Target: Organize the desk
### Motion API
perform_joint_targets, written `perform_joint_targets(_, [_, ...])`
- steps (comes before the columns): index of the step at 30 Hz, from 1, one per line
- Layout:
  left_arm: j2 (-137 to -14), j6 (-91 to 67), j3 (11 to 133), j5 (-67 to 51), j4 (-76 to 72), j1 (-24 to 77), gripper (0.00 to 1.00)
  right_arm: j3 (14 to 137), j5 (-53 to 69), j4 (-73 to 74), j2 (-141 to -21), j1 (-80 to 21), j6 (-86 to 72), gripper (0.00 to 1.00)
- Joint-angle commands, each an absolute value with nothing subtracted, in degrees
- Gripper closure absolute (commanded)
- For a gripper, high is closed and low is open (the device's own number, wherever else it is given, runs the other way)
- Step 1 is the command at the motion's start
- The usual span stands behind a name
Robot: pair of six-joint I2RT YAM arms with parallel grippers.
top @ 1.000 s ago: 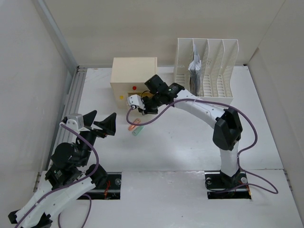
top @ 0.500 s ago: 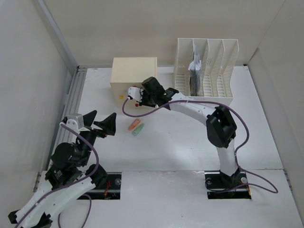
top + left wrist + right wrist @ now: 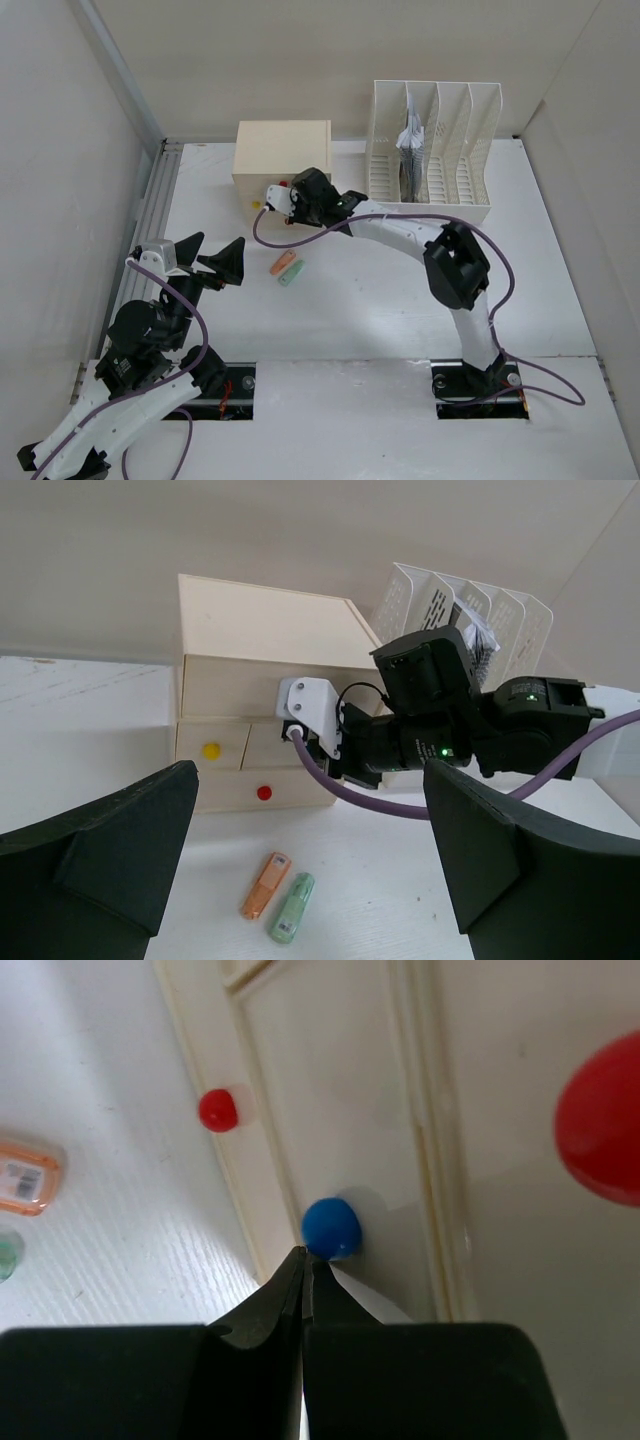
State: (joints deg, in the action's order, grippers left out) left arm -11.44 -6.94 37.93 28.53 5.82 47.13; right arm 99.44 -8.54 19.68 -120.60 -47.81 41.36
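The white desk [image 3: 380, 290] holds an orange capped stick [image 3: 283, 264] and a green one [image 3: 291, 273], lying side by side. They also show in the left wrist view, orange [image 3: 265, 885] and green [image 3: 291, 907]. My left gripper [image 3: 215, 255] is open and empty, left of the two sticks. My right gripper [image 3: 290, 197] is against the front of the cream drawer box [image 3: 282, 150]. In the right wrist view it [image 3: 308, 1257] is shut, its tips touching the underside of a blue knob [image 3: 331, 1228].
A white slotted file rack [image 3: 440, 150] with papers stands at the back right. A grey rail [image 3: 150, 220] runs along the left edge. Dark cutouts [image 3: 225, 390] lie around the arm bases. The box front has red [image 3: 218, 1110] and yellow [image 3: 210, 750] knobs.
My right gripper has moved a little back, still at the front of the drawer box. The left arm has not moved.
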Motion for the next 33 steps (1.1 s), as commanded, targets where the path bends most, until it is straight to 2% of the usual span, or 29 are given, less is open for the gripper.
perform_joint_targets(1, [-11.43,-7.03,37.88,28.83,3.52,46.93,0.06,101.25,2.32,23.17,-115.16,-46.67,43.83,1.0])
perform_joint_targets(2, [-11.43,-7.03,37.88,28.83,3.52,46.93,0.06,101.25,13.51,26.77,-114.01,-46.67,46.12,1.0])
perform_joint_targets(3, [-11.43,-7.03,37.36,28.83,3.52,46.93,0.06,102.03,18.93,30.9,-112.95,-46.67,48.93,0.97])
perform_joint_targets(4, [-11.95,-7.03,37.35,28.83,3.52,46.93,0.06,102.04,23.07,37.11,-111.81,-46.67,53.31,0.93])
perform_joint_targets(5, [-11.95,-7.03,37.35,28.83,3.52,46.93,0.06,102.04,27.03,40.14,-109.36,-46.67,55.7,0.85])
perform_joint_targets(6, [-11.95,-7.03,37.35,28.83,2.99,46.93,0.06,102.04,35.77,43.82,-108.29,-45.28,59.03,0.75])
perform_joint_targets(7, [-12.65,-7.03,37.35,28.13,2.99,46.93,0.06,102.56,39.77,50.21,-107.15,-44.57,62.37,0.57])
perform_joint_targets(10, [-13.35,-7.03,36.22,26.29,1.76,46.93,0.06,100.29,49.38,55.44,-102.49,-41.59,69.07,0.2])
perform_joint_targets(14, [-19.41,-9.66,35.6,22.16,-0.44,46.93,0.03,95.82,50.27,59.41,-98.01,-38.77,72.07,0.13])
perform_joint_targets(17, [-28.78,-14.4,37.61,17.76,-1.14,46.41,0.03,92.91,53.78,59.41,-94.05,-34.64,72.07,0.12])
perform_joint_targets(19, [-33.73,-17.3,38.84,15.83,0.17,45.88,0.03,90.27,56.33,58.62,-91.86,-32.18,71.46,0.25])
perform_joint_targets(20, [-37.75,-18.88,39.37,15.3,0.18,45.27,0.03,89.65,58.69,58.62,-91.24,-30.08,71.46,0.39])
perform_joint_targets(21, [-39.18,-22.29,39.37,15.29,0.18,45.26,0.05,88.95,59.67,59.15,-90.62,-29.1,71.46,0.91])
perform_joint_targets(22, [-40.16,-23.72,38.77,14.34,-0.52,45.26,0.08,87.64,60.63,59.15,-90.09,-28.31,70.06,1.0])
perform_joint_targets(26, [-41.48,-31.37,31.48,13.01,-8.33,45.26,0.21,83.94,62.49,59.15,-86.15,-25.93,70.05,1.0])
perform_joint_targets(28, [-41.48,-32.78,26.21,13.96,-13.34,45.26,0.22,82.8,62.49,58.63,-84.91,-24.27,70.05,0.97])
perform_joint_targets(30, [-40.88,-32.78,22.96,15.99,-17.38,45.79,0.23,82.09,62.49,58.62,-84.02,-23.39,70.05,0.84])
perform_joint_targets(31, [-40.35,-32.78,20.33,16.61,-18.45,45.79,0.23,81.48,62.49,58.62,-84.02,-22.6,70.05,0.68])
perform_joint_targets(32, [-40.34,-32.78,19.26,17.31,-19.41,45.79,0.23,81.47,62.49,58.1,-83.5,-22.59,70.05,0.58])
perform_joint_targets(33, [-40.34,-32.26,18.29,18.36,-20.21,45.79,0.23,80.95,63.27,58.1,-83.5,-21.8,70.05,0.55])
